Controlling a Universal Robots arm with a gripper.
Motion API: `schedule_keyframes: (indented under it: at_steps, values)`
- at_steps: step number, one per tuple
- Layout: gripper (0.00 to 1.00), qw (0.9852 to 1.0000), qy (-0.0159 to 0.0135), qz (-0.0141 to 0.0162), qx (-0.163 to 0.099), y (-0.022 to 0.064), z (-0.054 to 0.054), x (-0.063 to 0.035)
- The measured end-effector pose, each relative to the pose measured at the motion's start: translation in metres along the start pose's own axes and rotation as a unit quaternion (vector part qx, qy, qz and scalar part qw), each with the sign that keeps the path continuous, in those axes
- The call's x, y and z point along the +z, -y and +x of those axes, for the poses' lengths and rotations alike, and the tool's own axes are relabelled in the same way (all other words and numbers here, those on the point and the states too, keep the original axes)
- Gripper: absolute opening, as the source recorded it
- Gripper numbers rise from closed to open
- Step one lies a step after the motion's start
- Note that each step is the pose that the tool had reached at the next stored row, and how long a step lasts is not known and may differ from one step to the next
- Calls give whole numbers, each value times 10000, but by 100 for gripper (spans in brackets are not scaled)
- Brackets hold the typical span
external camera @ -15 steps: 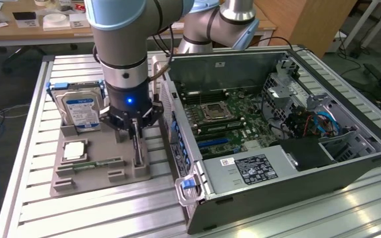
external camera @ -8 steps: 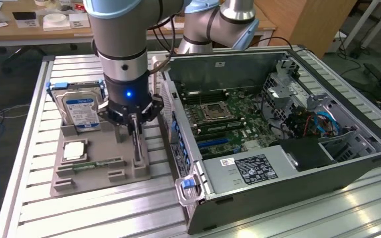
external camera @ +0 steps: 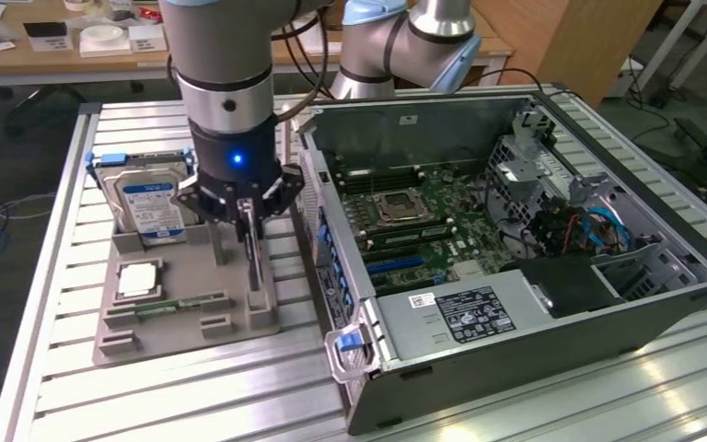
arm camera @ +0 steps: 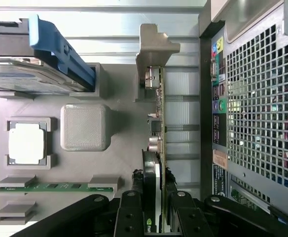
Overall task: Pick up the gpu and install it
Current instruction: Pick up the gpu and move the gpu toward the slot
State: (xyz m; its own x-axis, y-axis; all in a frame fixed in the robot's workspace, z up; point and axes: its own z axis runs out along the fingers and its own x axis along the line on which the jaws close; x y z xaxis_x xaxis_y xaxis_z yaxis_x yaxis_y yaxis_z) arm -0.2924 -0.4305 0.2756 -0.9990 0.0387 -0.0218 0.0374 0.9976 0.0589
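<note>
The holder (arm camera: 119, 163) is matt grey plastic, the table (external camera: 59, 396) ribbed bare metal, the case (arm camera: 257, 98) perforated sheet metal, the gpu (arm camera: 159, 128) bracket silvery.

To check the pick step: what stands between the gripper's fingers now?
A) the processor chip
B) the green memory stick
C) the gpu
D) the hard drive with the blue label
C: the gripper is closed on the edge of the upright gpu, which hangs just above the gray holder.

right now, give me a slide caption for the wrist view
Gripper closed on the gpu, which hangs on edge just above the grey holder beside the computer case.
</note>
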Motion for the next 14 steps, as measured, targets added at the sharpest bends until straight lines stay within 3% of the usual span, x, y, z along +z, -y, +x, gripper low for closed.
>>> schedule_keyframes:
  at_steps: [14]
  values:
    - [27, 10000, 0, -4, -2, -17, -6, -289]
